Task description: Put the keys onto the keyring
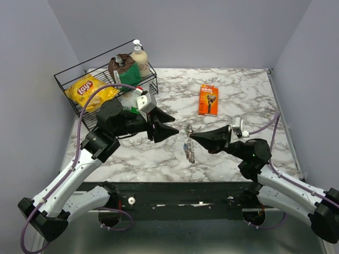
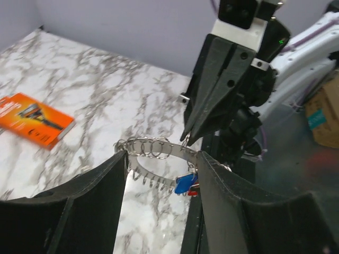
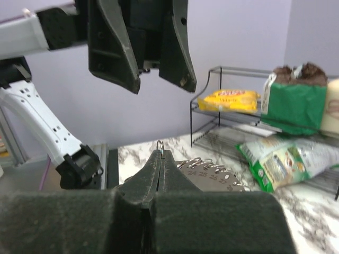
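Robotics lab booth: plain lilac walls (image 1: 185, 32) close round marble-print tabletop (image 1: 238, 106) on metal frame (image 1: 180, 191)

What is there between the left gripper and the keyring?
Nothing: in the top view only bare table shows between the open left gripper and the keyring, which the right gripper holds.

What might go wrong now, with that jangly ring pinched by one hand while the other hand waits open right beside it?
1. The right hand grips the keyring only by one thin loop at its very fingertips, so the ring may slip and drop onto the table.
2. The left hand stands open close to the ring. If it closes off-centre, it could knock or twist the ring out of that small pinch.
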Motion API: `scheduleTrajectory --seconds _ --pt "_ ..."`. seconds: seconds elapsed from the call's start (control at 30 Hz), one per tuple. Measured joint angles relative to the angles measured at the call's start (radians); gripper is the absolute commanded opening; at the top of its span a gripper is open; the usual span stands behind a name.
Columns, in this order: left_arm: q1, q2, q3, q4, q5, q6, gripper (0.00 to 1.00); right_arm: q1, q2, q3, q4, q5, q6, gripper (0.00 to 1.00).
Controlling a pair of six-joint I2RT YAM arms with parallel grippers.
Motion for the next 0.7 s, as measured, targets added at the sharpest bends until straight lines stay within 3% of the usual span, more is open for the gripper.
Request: scheduleTrajectory --seconds 0.23,0.47,0.7 --pt "0.002 0.045 -0.01 0.195 0.166 -0.097 0.58 0.0 0.064 -0.094 0.286 0.034 0.106 0.01" --pt "0.001 0.102 -0.011 0.366 0.256 -0.188 0.54 -0.001 0.128 -0.109 0.305 0.049 0.158 0.01" --pt "0.0 0.146 -0.029 0.411 0.291 -0.212 0.49 -0.001 0.111 -0.081 0.325 0.052 0.152 0.01"
